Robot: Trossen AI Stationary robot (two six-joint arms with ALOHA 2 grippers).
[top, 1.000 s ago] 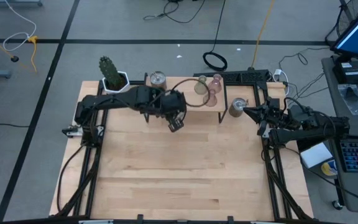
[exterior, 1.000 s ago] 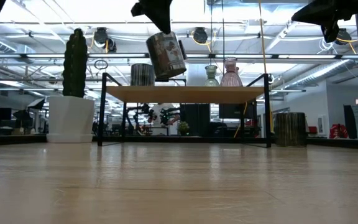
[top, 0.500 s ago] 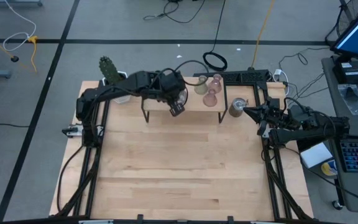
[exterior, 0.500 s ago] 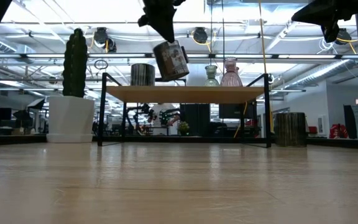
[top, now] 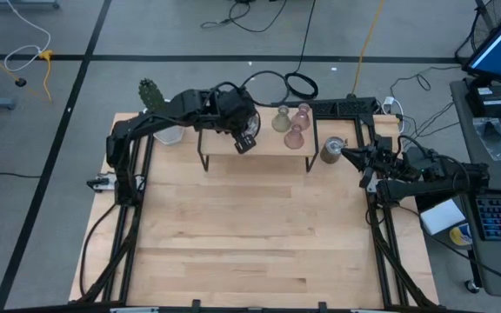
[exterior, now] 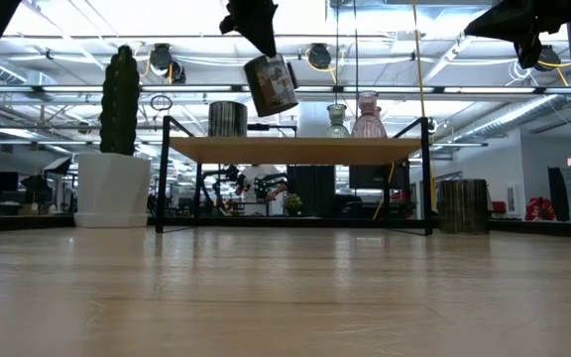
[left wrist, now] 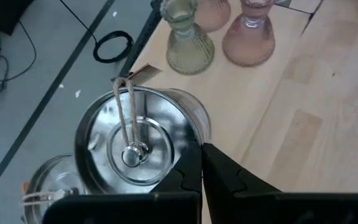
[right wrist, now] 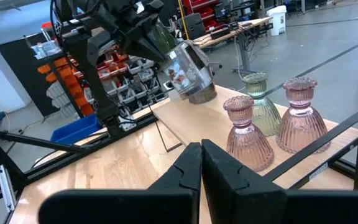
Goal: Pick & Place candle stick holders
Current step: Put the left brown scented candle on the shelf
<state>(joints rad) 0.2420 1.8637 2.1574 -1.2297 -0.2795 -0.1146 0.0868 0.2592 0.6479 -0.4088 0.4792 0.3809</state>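
Observation:
My left gripper (top: 243, 139) is shut on a silver mottled cup (exterior: 271, 84), held above the small wooden shelf (exterior: 295, 149). A second silver cup (exterior: 228, 119) stands on its base on the shelf's left part. The olive-green holder (exterior: 337, 121) and two pale pink holders (top: 303, 113) (top: 295, 135) stand on its right part. A third silver cup (top: 331, 149) stands on the table right of the shelf. My right gripper (top: 348, 156) is shut and empty, raised beside that cup. My left gripper holds the silver cup by its rim (left wrist: 196, 142), on the side nearest the wrist. The cup's wall runs in between the two fingers (left wrist: 188, 177). The fingers slant down from above (exterior: 256, 25). The cup hangs tilted below them, clear of the shelf.
A white pot with a green cactus (top: 156, 104) stands at the table's far left, beside the shelf. The shelf's black legs (exterior: 164, 178) stand on the table. The near half of the table (top: 250, 243) is bare wood. Cables and a keyboard lie beyond the right edge.
My left gripper has carried the silver cup toward the table's far edge, from in front of the shelf to above it. The cup stays tilted and clear of everything. My right arm has kept still.

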